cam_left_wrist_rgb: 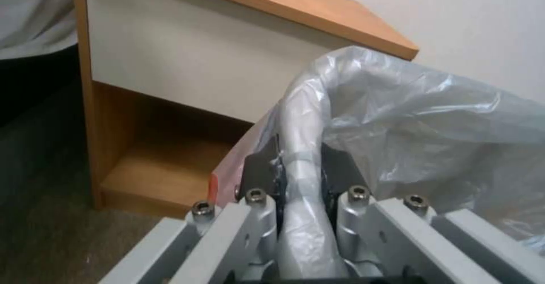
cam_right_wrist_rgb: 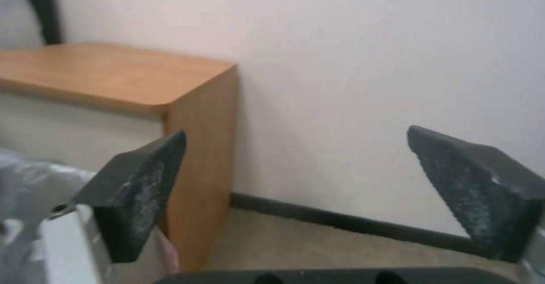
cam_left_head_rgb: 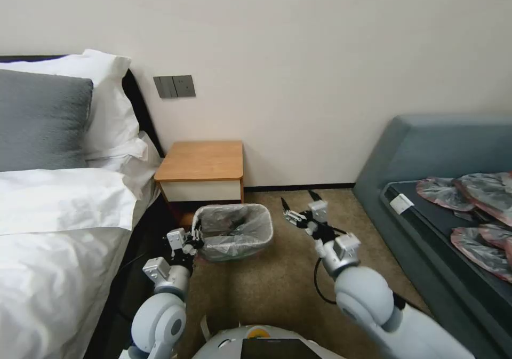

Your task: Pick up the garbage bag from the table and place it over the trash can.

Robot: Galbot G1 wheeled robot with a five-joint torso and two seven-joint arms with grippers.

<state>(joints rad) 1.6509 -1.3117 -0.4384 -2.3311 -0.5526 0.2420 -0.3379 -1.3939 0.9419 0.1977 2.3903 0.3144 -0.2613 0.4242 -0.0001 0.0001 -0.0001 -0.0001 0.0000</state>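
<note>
Left pincer (cam_left_wrist_rgb: pixel 301 169) clamps the thin translucent grey plastic bag (cam_left_head_rgb: pixel 234 225) over the small cream-rimmed bin's (cam_left_head_rgb: pixel 213 254) edge (seating step, I judge); right pincer (cam_left_head_rgb: pixel 300 206) hangs wide open, empty. Next: release cleanly.

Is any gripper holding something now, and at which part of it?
The left gripper is shut on the garbage bag, pinching its rim where it lies over the trash can's left edge. The right gripper is open and holds nothing.
</note>
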